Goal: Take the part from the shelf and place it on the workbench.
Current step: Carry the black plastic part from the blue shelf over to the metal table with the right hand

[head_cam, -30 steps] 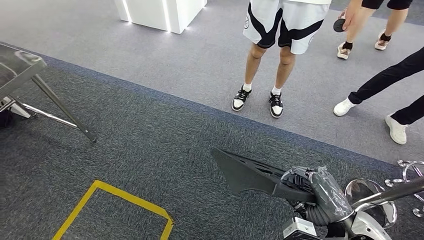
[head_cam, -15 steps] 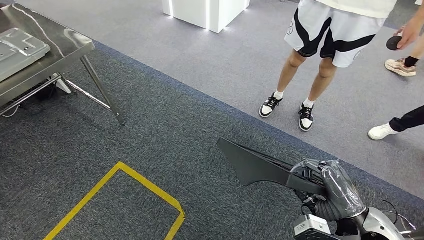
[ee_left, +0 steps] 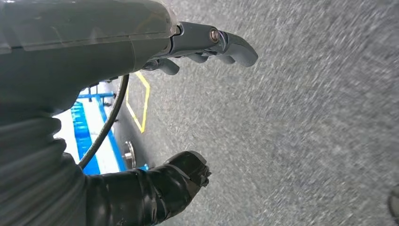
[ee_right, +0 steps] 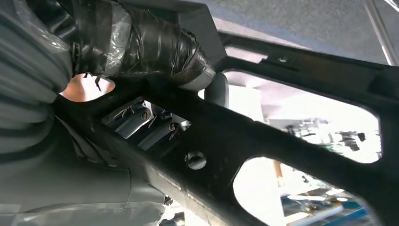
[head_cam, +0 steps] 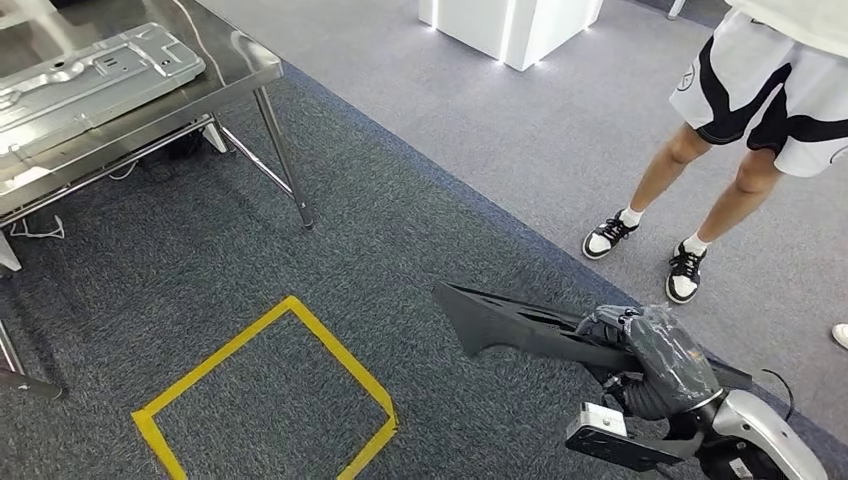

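Right hand (head_cam: 655, 362) is clamped on the black part (head_cam: 520, 328); left hand (ee_left: 197, 47) is held loosely curled, holding nothing.
Its long axis lies level, its tip pointed toward the counter (head_cam: 240, 62), where a grey panel (head_cam: 95, 72) is carried.

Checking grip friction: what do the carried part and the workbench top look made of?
Black part in right hand: likely moulded plastic, matte, with ribs and cut-outs. Workbench: probably stainless steel, brushed; it shows soft reflections.

Dark grey carpet (head_cam: 300, 270) bears a yellow tape square (head_cam: 270, 390); a white lit plinth (head_cam: 510, 25) stands beyond.
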